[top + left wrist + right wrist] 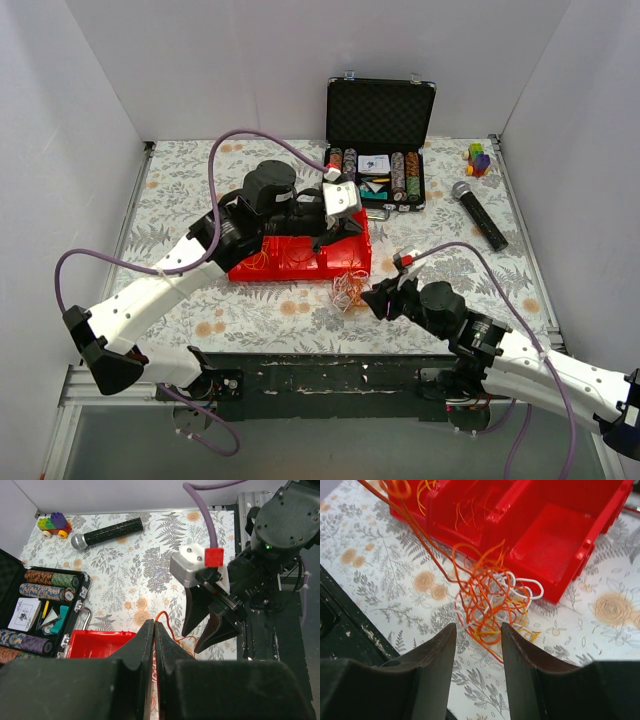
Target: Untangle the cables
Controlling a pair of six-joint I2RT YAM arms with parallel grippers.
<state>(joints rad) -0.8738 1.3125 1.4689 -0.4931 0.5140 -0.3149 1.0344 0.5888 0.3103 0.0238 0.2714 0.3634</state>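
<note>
Just in front of the tray [290,268], the cables [347,290] lie clumped on the table [200,170], one orange strand rising to the left gripper's fingertips. Right gripper [478,635] reaches low at the clump, jaws parted around its near edge. Left gripper [154,630] hovers over the tray's corner, jaws pressed shut.
</note>
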